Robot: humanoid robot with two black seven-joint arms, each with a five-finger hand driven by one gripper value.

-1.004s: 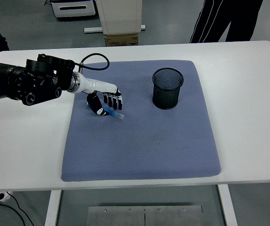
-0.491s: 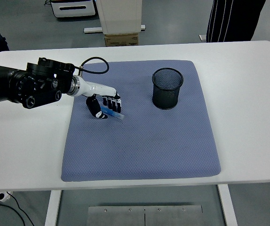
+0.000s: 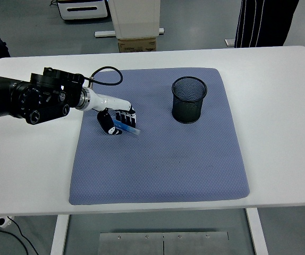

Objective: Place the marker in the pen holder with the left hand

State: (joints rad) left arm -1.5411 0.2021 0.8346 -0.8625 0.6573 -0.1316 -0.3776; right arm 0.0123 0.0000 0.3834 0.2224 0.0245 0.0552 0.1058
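Head view, single frame

1. White table [image 3: 280,106] – fills most of frame, near edge along bottom
2. Blue-grey textured mat [image 3: 163,159] – centre of frame, lying flat on table
3. Black wire-mesh pen holder [image 3: 189,99] – upright on mat, upper right of centre; open top, nothing visible inside
4. Left arm [image 3: 25,98] – black, enters from left edge at mid-upper height; white wrist section, black cable looped above it
5. Left hand [image 3: 118,120] – over mat's upper left part, left of centre; dark fingers curled down with thumb below, closing around the marker
6. Blue marker [image 3: 127,127] – lying on mat between left hand's fingers and thumb, slanting down to the right, tip end sticking out past fingers; well apart from pen holder, which stands to its right
7. Person – top right of frame, beyond far table edge; only dark trousers [image 3: 261,21] w/ white side stripes seen
8. Cardboard box [image 3: 137,44] – top centre, on floor behind table, under a white cabinet [image 3: 134,16]
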